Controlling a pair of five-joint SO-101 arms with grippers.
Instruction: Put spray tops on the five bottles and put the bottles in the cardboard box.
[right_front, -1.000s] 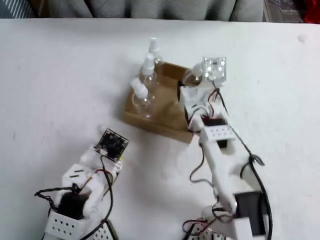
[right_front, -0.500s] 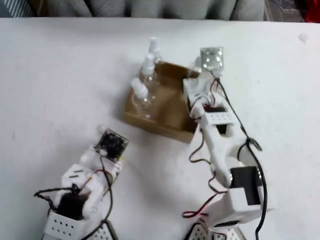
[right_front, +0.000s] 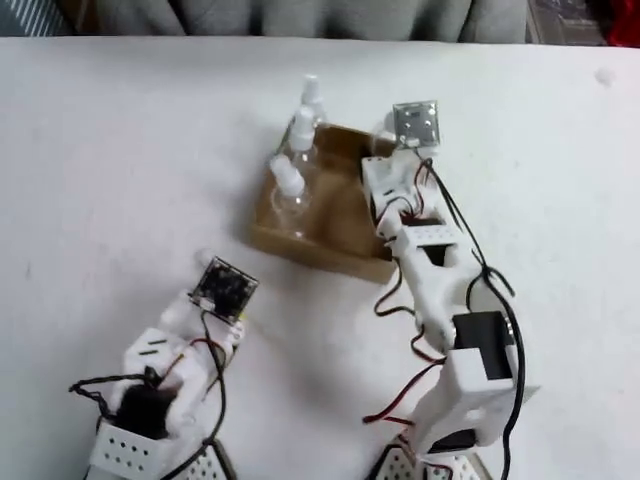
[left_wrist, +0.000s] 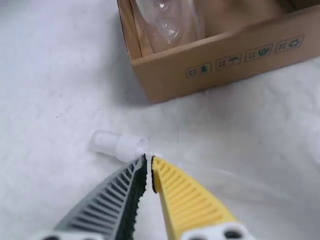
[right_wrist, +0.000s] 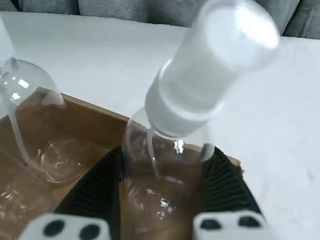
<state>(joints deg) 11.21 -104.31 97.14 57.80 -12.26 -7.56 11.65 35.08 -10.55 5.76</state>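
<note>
1. Lying folded low at the near edge of the white table (right_front: 120, 150) is the left arm (right_front: 150, 390). The grey and yellow fingers of the left gripper (left_wrist: 148, 162) are drawn together, leaving only a thin slit.
2. Just beyond those fingertips, and touching them, the loose spray top (left_wrist: 116, 143) lies on its side on the table. Whether the fingers pinch any part of it cannot be told.
3. The table surface is matt white and faintly textured, like cloth.
4. At mid-table, farther out, the cardboard box (right_front: 312, 247) sits at a slant to the table edge.
5. Inside it, the three capped bottles (right_front: 287, 188) are clear and stand upright in a row along the side away from the right arm (right_front: 440, 285).
6. That arm extends to the box's far corner. There the black fingers (right_wrist: 97, 187) of the right gripper (right_wrist: 165, 155) press against both sides of the held bottle (right_wrist: 150, 195).
7. The held bottle is clear, carries a fitted spray top (right_wrist: 210, 70), and leans with its base within the box corner.
8. Along the table's far edge runs grey upholstery (right_front: 300, 15).
</note>
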